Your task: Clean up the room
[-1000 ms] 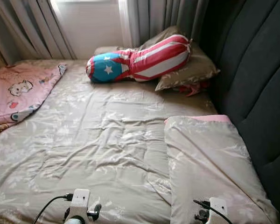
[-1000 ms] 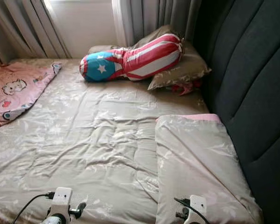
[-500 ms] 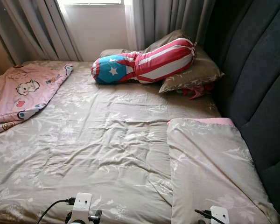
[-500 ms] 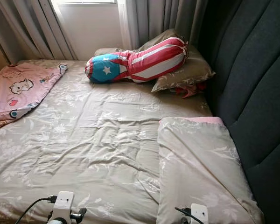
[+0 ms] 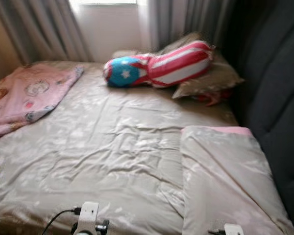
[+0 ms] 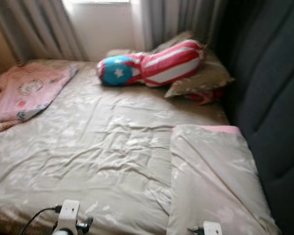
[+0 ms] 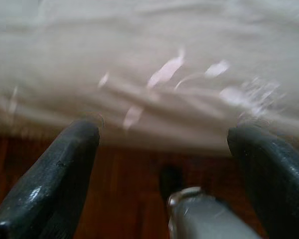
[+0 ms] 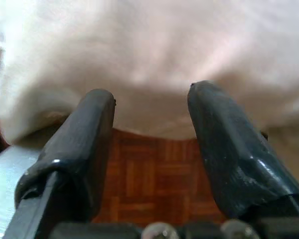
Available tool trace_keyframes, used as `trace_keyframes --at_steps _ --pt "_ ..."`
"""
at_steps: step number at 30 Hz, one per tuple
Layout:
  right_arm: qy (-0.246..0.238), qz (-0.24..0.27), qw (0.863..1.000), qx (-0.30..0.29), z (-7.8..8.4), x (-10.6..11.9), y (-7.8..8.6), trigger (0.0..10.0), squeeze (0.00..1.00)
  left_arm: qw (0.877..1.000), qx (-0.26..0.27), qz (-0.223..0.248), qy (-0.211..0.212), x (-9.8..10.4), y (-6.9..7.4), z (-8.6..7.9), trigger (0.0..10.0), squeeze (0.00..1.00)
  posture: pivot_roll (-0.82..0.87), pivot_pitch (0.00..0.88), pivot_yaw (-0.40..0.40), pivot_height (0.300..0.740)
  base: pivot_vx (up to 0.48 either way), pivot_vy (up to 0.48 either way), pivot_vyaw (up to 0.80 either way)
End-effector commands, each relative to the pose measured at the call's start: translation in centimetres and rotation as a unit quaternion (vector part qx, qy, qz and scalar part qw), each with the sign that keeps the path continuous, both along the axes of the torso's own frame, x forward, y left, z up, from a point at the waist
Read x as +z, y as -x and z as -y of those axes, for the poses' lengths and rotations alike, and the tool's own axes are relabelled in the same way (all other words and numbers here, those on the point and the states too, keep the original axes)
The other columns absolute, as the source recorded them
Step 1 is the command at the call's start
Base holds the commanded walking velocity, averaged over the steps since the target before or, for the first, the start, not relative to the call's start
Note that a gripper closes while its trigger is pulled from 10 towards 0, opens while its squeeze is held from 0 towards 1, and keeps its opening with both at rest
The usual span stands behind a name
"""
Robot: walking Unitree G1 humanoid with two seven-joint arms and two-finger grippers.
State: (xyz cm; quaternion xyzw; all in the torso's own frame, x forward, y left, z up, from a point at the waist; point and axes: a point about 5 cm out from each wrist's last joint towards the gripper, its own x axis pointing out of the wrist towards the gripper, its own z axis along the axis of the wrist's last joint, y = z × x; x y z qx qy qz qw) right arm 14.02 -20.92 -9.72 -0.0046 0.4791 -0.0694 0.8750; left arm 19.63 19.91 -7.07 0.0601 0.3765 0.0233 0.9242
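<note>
A bed with a beige flowered sheet (image 5: 112,142) lies before me. A red, white and blue star bolster (image 5: 159,66) rests at its far end against a beige pillow (image 5: 210,81). A pink cartoon blanket (image 5: 27,95) lies crumpled on the far left. A folded beige quilt (image 5: 225,176) sits at the near right. My left gripper (image 7: 164,134) is open, held low by the bed's near edge, with nothing between its fingers. My right gripper (image 8: 152,107) is open too, above the bed's near edge.
A dark padded headboard (image 5: 277,88) runs along the right side. Grey curtains (image 5: 44,29) and a bright window stand behind the bed. Brown parquet floor (image 8: 149,184) lies under the bed's near edge. A red cloth (image 5: 213,98) peeks from under the pillow.
The camera has shifted and the picture is now blurred; the bed's things sit slightly further right and lower in frame. Nothing on the bed has moved.
</note>
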Motion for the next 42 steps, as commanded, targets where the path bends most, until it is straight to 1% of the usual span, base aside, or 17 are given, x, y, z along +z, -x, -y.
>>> trace_keyframes --at_steps 1,6,8,11,14,20,32,42 --pt "-0.008 0.005 1.0 0.0 -0.6 0.0 -0.3 10.0 0.0 1.0 0.008 -0.017 -0.011 -0.4 1.0 -0.8 10.0 0.0 -0.07 0.0 -0.003 0.74 0.0 0.0 0.8" --pt "-0.013 0.002 1.0 -0.001 -1.1 -0.1 -0.3 10.0 0.0 1.0 0.007 -0.015 -0.012 -0.4 1.0 -0.9 10.0 0.0 -0.07 0.0 0.002 0.74 0.0 0.0 0.8" --pt "-0.018 0.0 1.0 -0.016 -1.4 -0.2 -0.3 10.0 0.0 1.0 0.007 -0.016 -0.012 -0.4 1.0 -0.9 10.0 0.0 -0.08 0.0 0.007 0.74 0.0 0.0 0.0" --pt "-0.019 -0.001 1.0 -0.019 -1.5 -0.2 -0.3 10.0 0.0 1.0 0.006 -0.015 -0.012 -0.3 0.9 -0.9 10.0 0.0 -0.08 0.0 0.008 0.74 0.0 0.0 0.0" --pt "-0.024 0.003 0.999 -0.021 -1.7 -0.1 -0.5 10.0 0.0 1.0 0.001 -0.013 -0.013 -0.2 0.6 -0.9 10.0 0.0 -0.07 0.0 0.007 0.74 0.0 0.48 0.0" --pt "-0.024 0.009 0.999 -0.024 -1.5 0.0 -0.8 10.0 0.0 1.0 0.002 -0.01 -0.014 0.0 0.2 -1.0 10.0 0.0 -0.06 0.0 0.0 0.74 0.0 0.48 0.0" --pt "-0.019 0.012 0.999 -0.03 -0.7 0.2 -1.1 10.0 0.0 1.0 0.009 -0.008 -0.015 0.1 0.0 -1.1 10.0 0.0 -0.06 0.04 -0.004 0.74 0.0 0.48 0.0" --pt "-0.021 0.019 0.999 -0.032 -1.0 0.5 -1.8 10.0 0.0 1.0 0.009 -0.008 -0.015 0.2 0.0 -1.3 10.0 0.0 -0.06 0.055 -0.001 0.74 0.0 0.48 0.0"
